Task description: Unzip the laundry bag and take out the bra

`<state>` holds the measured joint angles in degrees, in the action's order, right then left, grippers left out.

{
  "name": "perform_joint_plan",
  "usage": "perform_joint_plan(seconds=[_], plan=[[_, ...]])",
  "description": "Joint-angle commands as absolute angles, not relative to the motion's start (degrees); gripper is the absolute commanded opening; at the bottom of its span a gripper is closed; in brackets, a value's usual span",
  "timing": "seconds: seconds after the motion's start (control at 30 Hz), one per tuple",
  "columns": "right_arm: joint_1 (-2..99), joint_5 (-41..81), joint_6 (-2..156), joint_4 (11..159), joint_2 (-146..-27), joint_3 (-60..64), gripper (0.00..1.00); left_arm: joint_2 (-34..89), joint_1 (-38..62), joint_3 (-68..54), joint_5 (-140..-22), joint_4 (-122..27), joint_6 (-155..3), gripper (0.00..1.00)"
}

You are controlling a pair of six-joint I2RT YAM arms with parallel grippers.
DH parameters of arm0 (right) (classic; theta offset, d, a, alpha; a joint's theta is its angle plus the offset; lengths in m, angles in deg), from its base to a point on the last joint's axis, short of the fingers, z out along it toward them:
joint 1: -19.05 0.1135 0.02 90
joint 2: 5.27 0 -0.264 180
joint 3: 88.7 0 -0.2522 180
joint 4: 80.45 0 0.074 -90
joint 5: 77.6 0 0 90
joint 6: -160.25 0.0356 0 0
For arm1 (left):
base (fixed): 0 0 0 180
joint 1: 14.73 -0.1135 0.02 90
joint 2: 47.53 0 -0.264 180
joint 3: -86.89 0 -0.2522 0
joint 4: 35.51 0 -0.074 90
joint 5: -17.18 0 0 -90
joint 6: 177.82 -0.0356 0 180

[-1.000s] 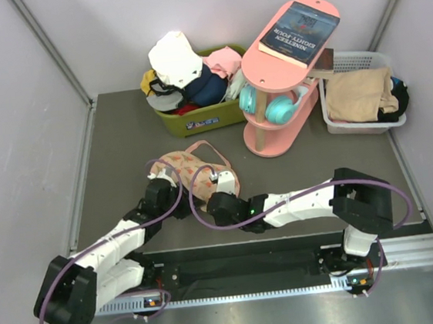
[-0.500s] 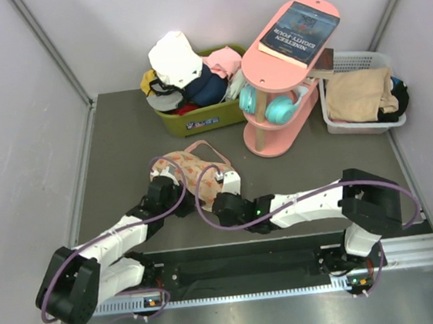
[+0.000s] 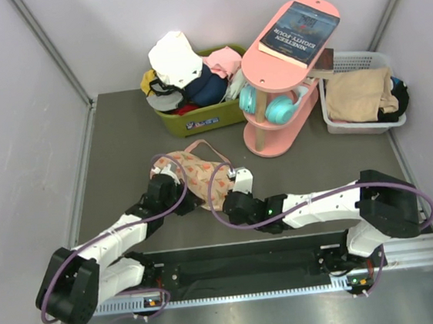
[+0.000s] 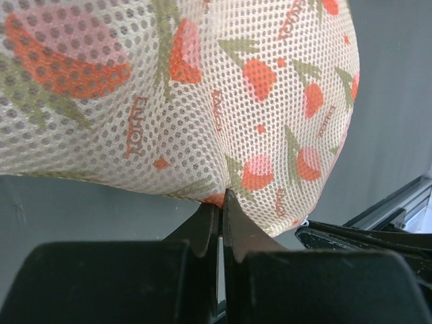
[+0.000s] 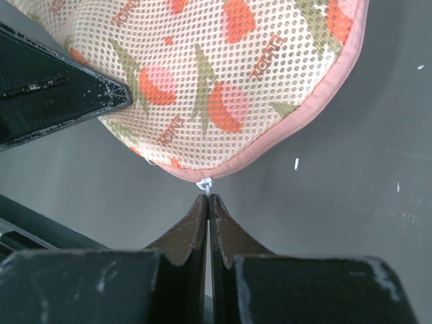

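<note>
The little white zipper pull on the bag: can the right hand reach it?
Probably yes. The right hand has its closed tips right at the zipper pull on the pink edge of the laundry bag, nothing between them. The left hand only pinches the mesh elsewhere.

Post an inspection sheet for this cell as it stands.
Surface: grey table, a few white flecks in the right wrist view.
Job's things: laundry bag sits between the two grippers, visible zip trim closed; bra not seen.
Clutter: green bin of clothes; pink rack with book and teal headphones; white basket with tan cloth.
Grippers: left gripper jaws shut on the bag's mesh; right gripper jaws shut at the zip pull.
Cables: purple cables loop beside the bag.
Surroundings: pale walls; nothing else seen.
</note>
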<state>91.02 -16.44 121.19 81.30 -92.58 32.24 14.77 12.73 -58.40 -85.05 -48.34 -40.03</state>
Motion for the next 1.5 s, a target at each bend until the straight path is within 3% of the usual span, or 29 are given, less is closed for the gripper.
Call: perform_joint_plan(seconds=[0.0, 0.4, 0.43, 0.5, 0.53, 0.57, 0.63, 0.73, 0.97, 1.17, 1.3, 1.47], plan=[[91.03, -16.69, 119.82, 80.78, -91.32, 31.83, 0.0, 15.92, 12.08, -53.43, -85.47, -49.0, -45.8, 0.0], [97.1, -12.3, 121.93, 83.85, -94.39, 29.73, 0.0, 23.3, 12.34, -44.46, -93.48, -51.54, -57.15, 0.0], [97.27, -11.42, 121.93, 84.46, -95.09, 29.38, 0.0, 23.39, 12.34, -44.46, -92.86, -52.34, -57.15, 0.04], [97.28, -10.54, 121.93, 85.35, -97.03, 28.23, 0.0, 22.78, 12.25, -44.89, -90.67, -55.59, -56.19, 0.24], [97.28, -9.84, 121.93, 86.91, -97.55, 27.97, 0.0, 22.26, 12.25, -45.16, -88.92, -56.55, -55.84, 0.48], [97.36, -9.57, 121.59, 88.06, -98.6, 27.44, 0.0, 20.25, 12.34, -45.59, -88.21, -57.61, -54.88, 0.62], [97.28, -9.31, 121.15, 88.51, -99.58, 26.56, 0.0, 17.43, 12.25, -47.7, -85.84, -59.89, -53.47, 0.8], [97.28, -9.39, 120.0, 88.6, -100.99, 24.54, 0.0, 10.23, 12.34, -51.04, -84.16, -62.8, -50.39, 0.88], [97.19, -9.75, 118.16, 90.8, -102.39, 21.56, 0.0, -4.53, 12.34, -60.87, -84.68, -65.79, -41.25, 0.86], [97.01, -8.25, 117.1, 92.2, -104.06, 19.88, 0.0, -10.96, 12.34, -66.6, -84.42, -58.6, -33.95, 0.81], [97.1, -7.9, 117.36, 92.64, -103.98, 20.32, 0.0, -10.45, 12.43, -68.01, -83.72, -55.07, -32.37, 0.73], [97.01, -7.81, 117.63, 93.43, -103.45, 21.2, 0.0, -7.02, 12.34, -68.45, -82.4, -51.3, -32.19, 0.53]])
